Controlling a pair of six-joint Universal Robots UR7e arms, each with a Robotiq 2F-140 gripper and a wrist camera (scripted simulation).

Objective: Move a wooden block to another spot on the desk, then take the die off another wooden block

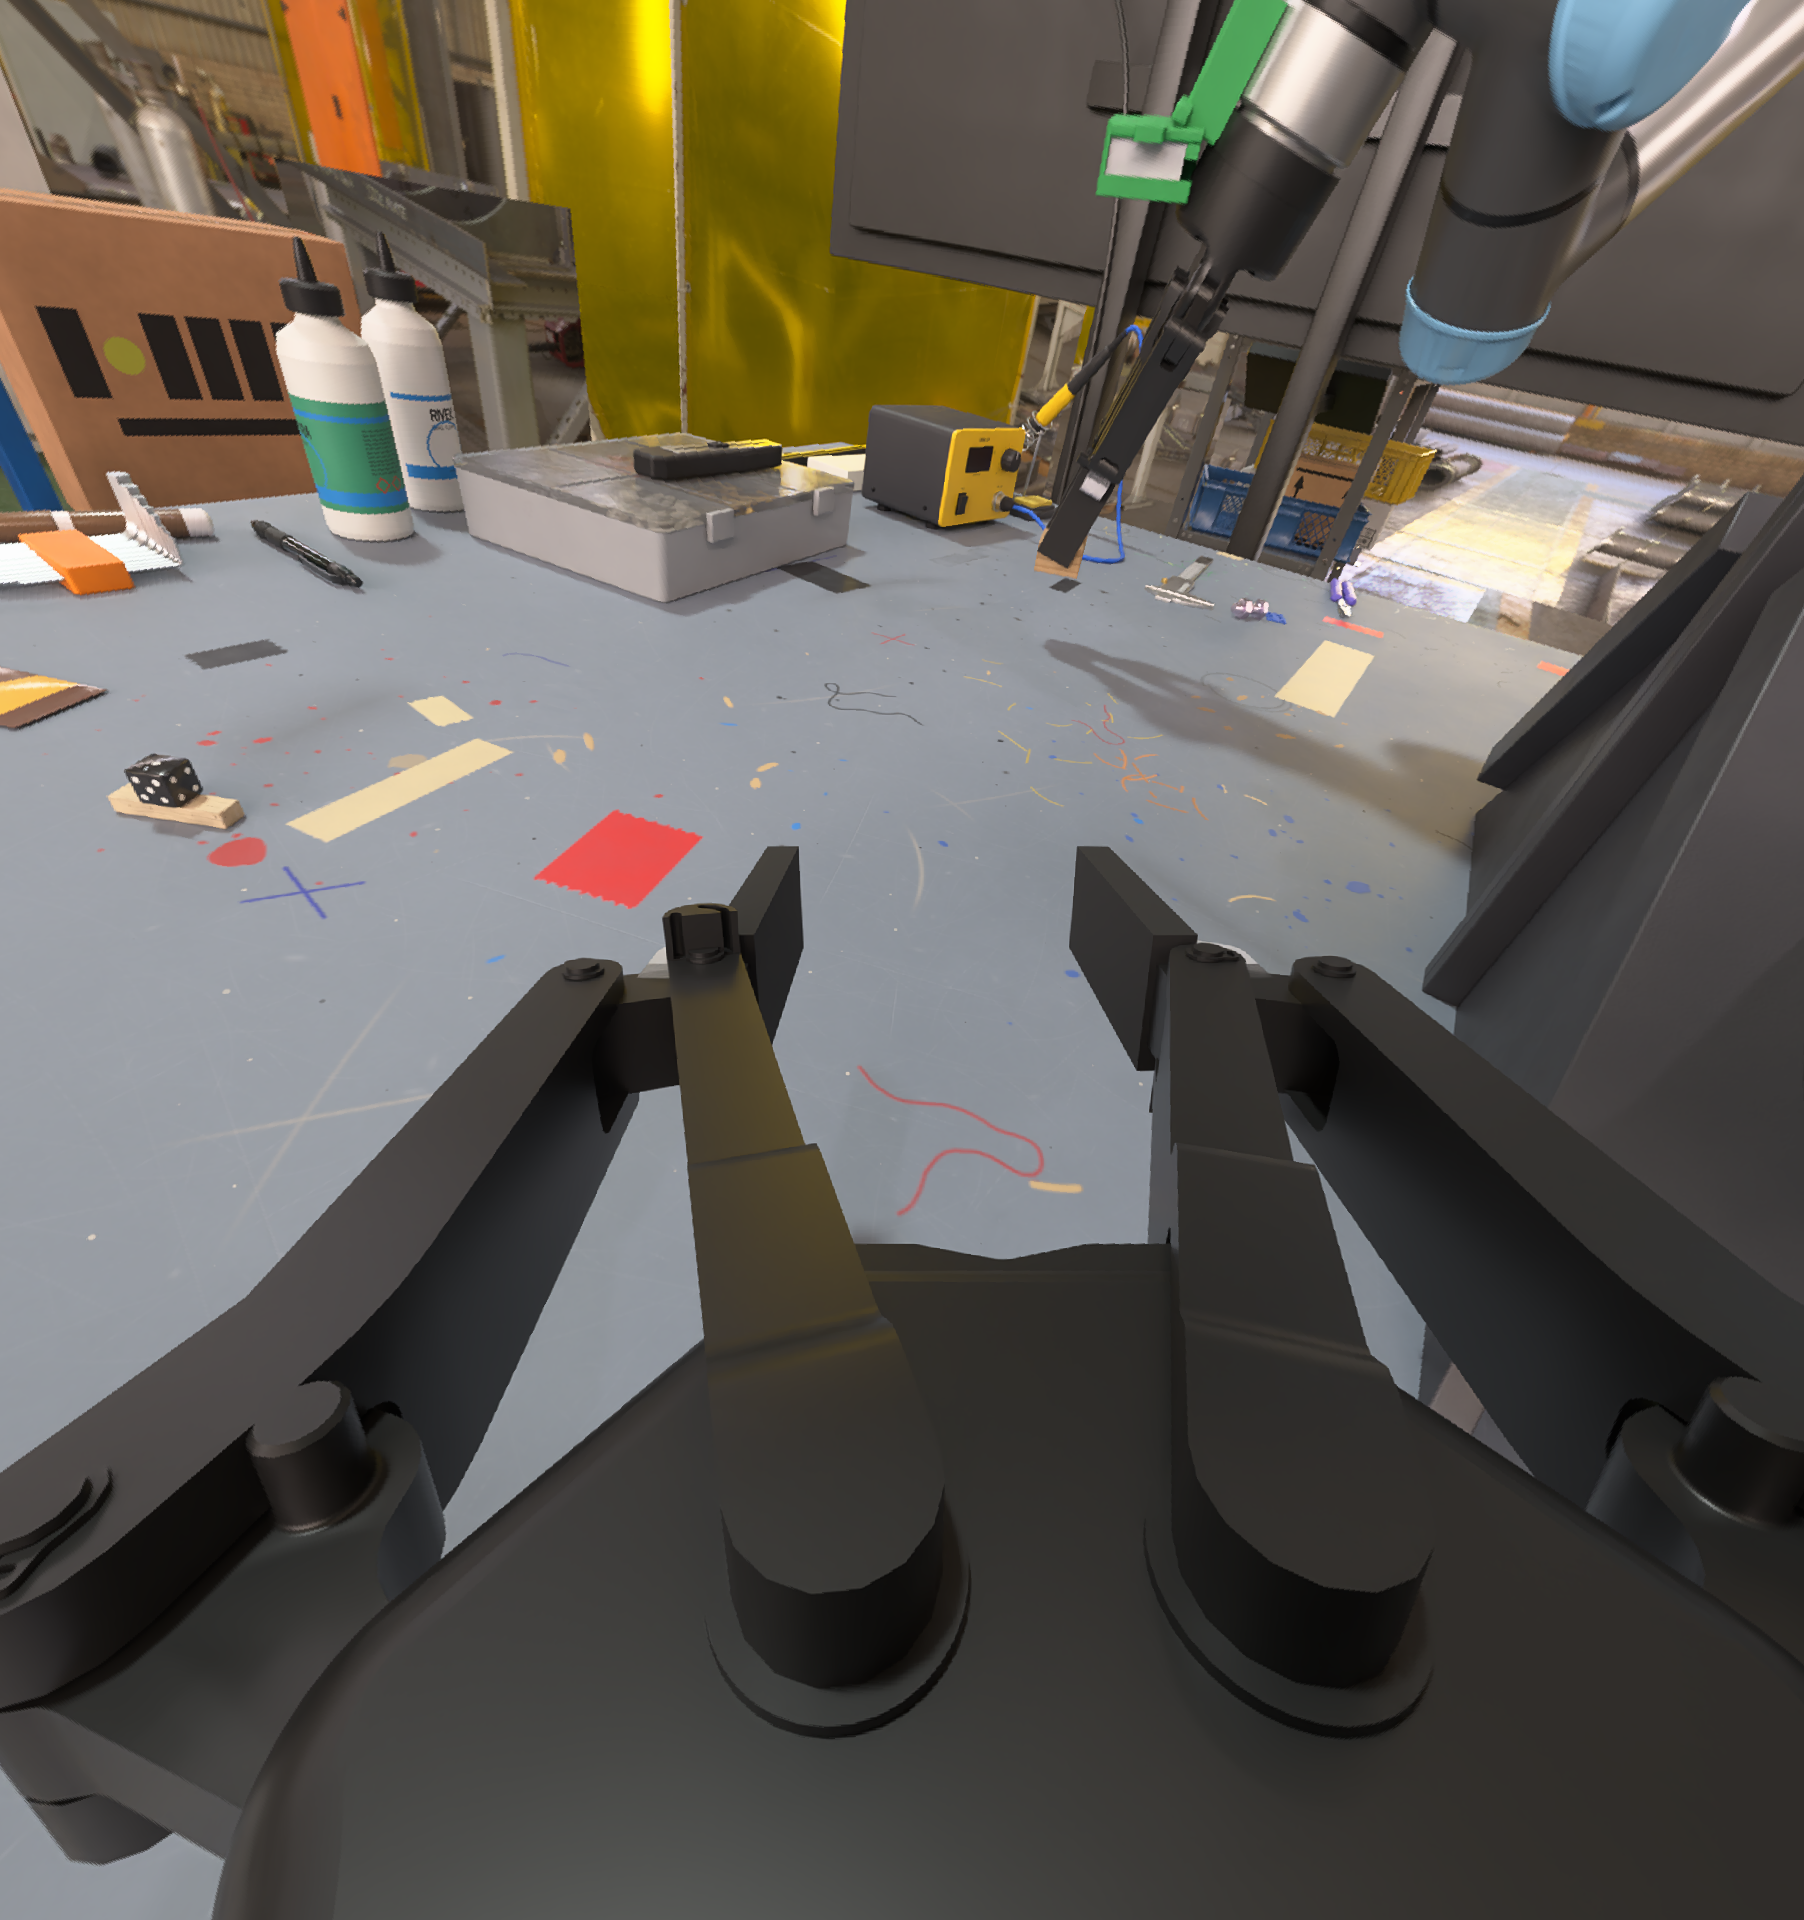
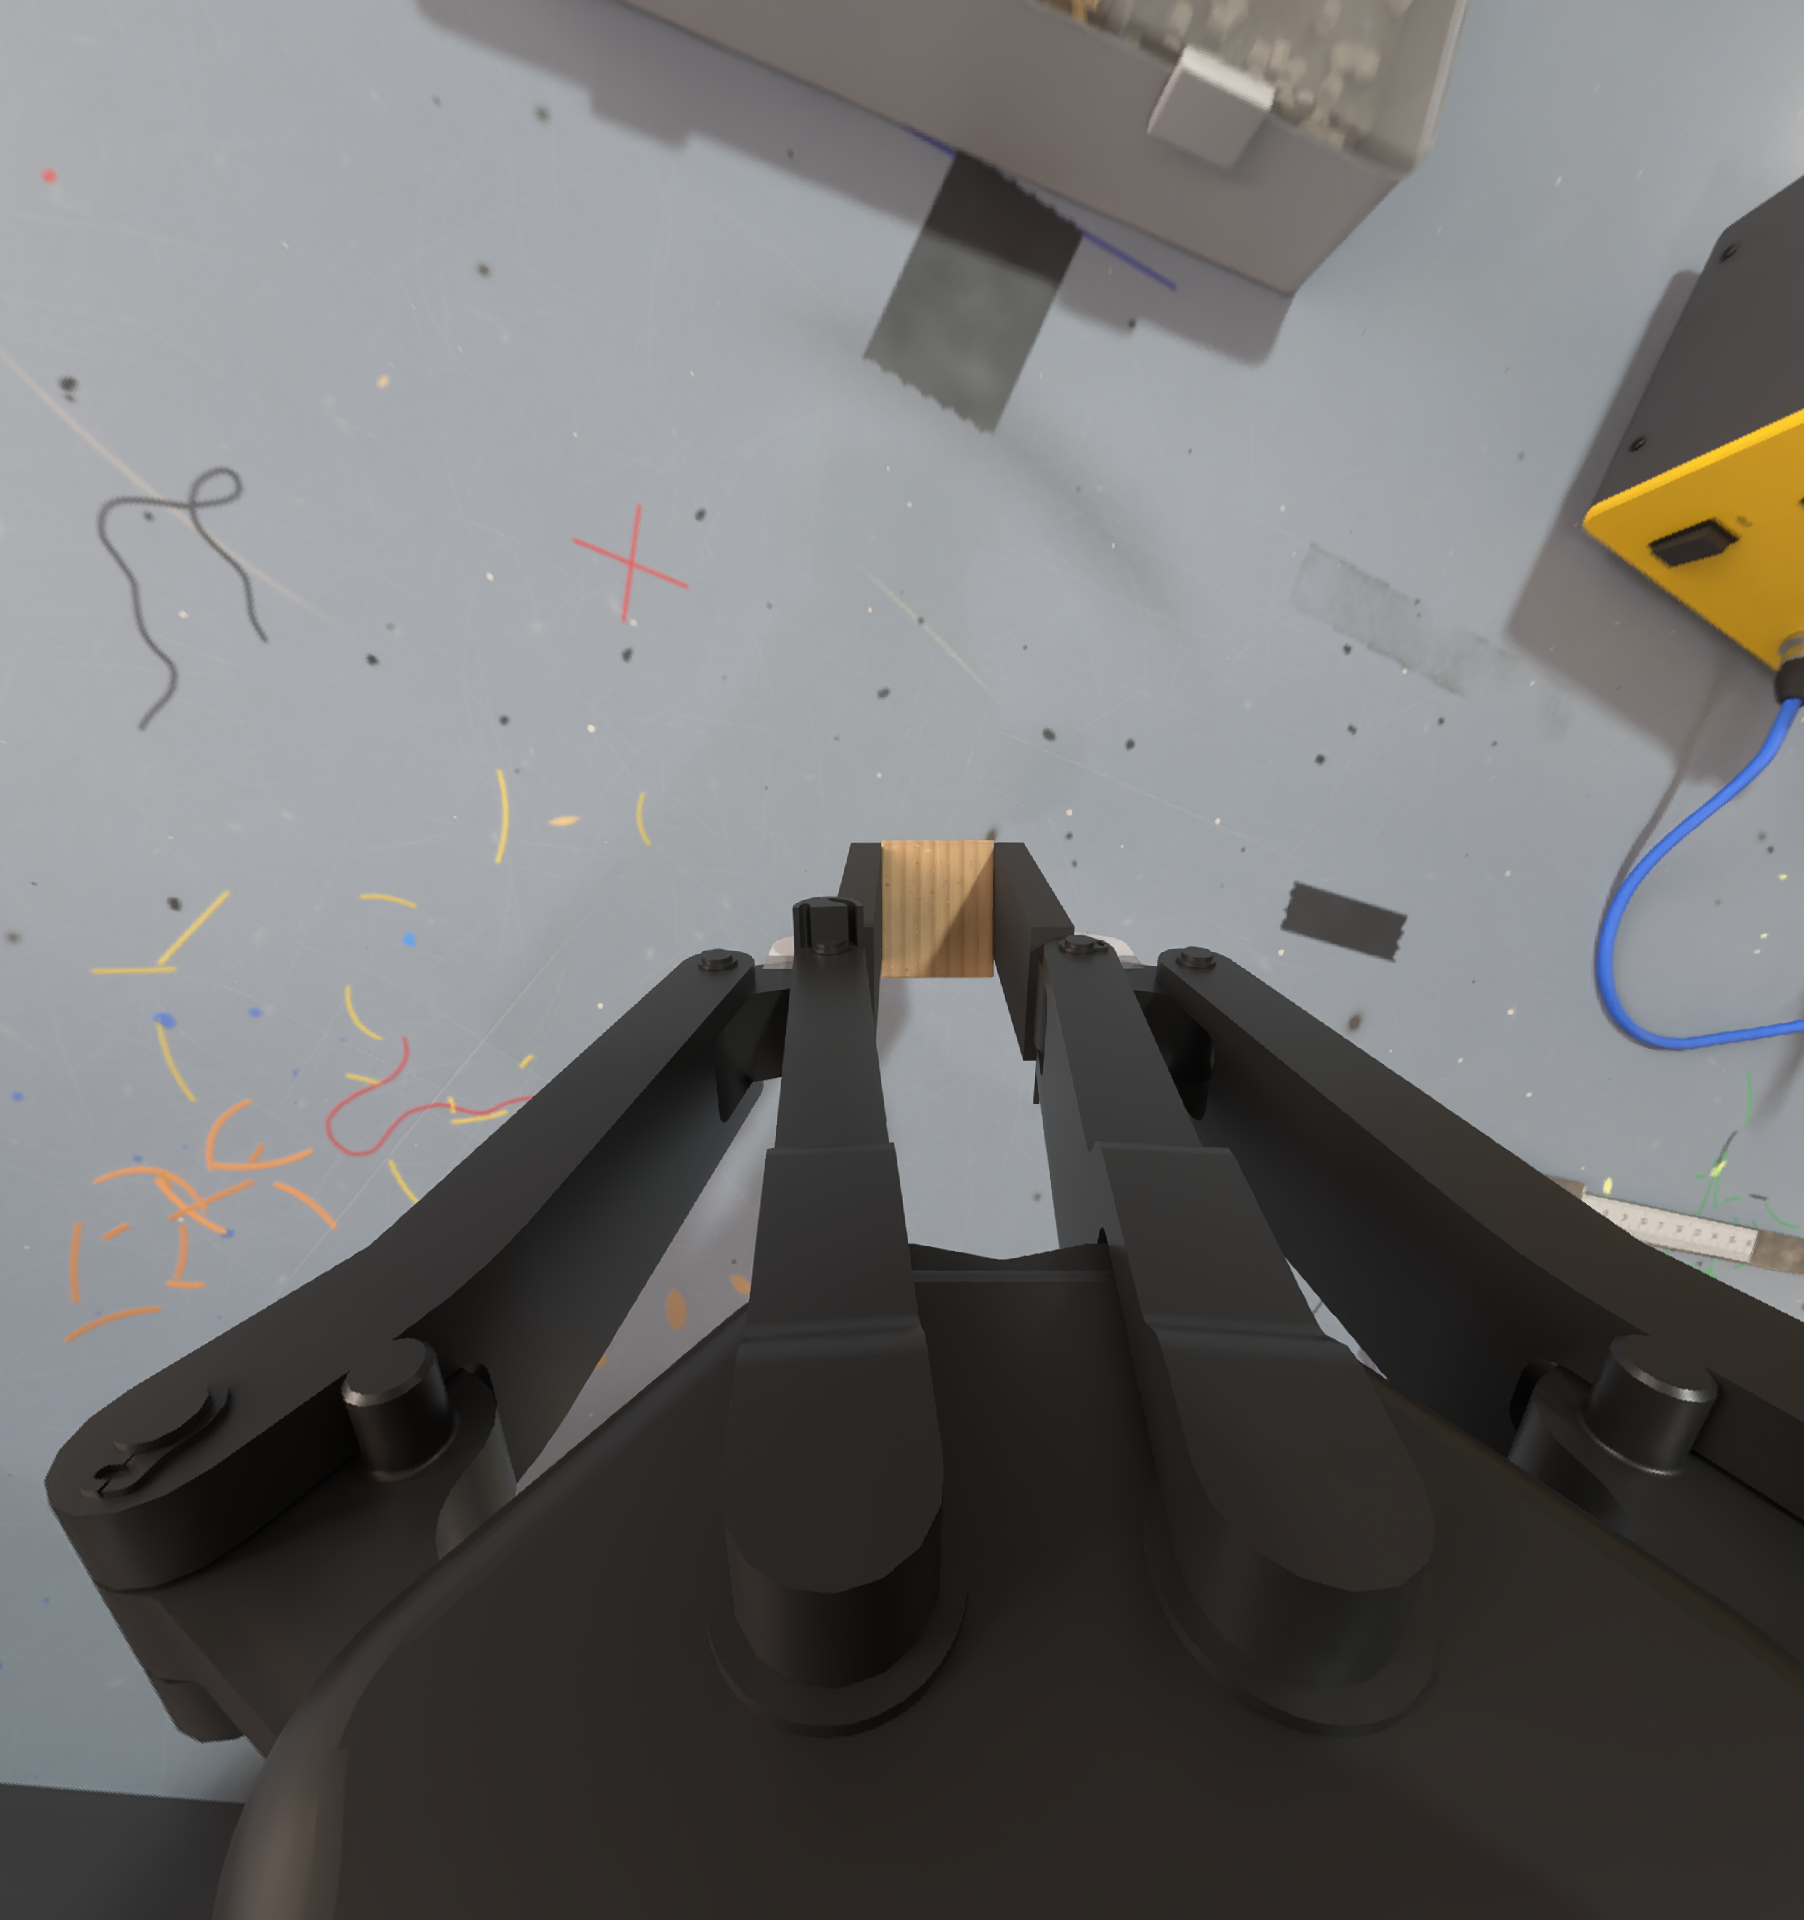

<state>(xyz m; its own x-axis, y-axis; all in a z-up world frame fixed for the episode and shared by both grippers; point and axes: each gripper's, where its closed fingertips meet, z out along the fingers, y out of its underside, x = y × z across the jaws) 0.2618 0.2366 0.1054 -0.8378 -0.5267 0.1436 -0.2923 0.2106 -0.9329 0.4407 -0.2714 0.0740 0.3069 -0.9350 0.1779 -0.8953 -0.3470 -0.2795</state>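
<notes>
Desk (image 2: pixel 669 312) cluttered; R end effector (image 2: pixel 937 909) grips wooden block (image 2: pixel 934 914), L end effector (image 1: pixel 936 914) released.

Two glue bottles (image 1: pixel 358 416) upright beside grey case (image 1: pixel 659 514); pen (image 1: pixel 306 554) lying in front; yellow-faced box (image 1: pixel 945 462) right of case, blue cable (image 2: pixel 1646 883) attached; cardboard (image 1: pixel 139 332) behind.

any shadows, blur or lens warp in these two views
Left wrist view: wide-angle warp stretches the left gripper and bows the desk; the right arm throws a long soft shadow. Right wrist view: the wooden block between the right gripper fingers is half shaded; the grey case looks soft and casts a shadow.
</notes>
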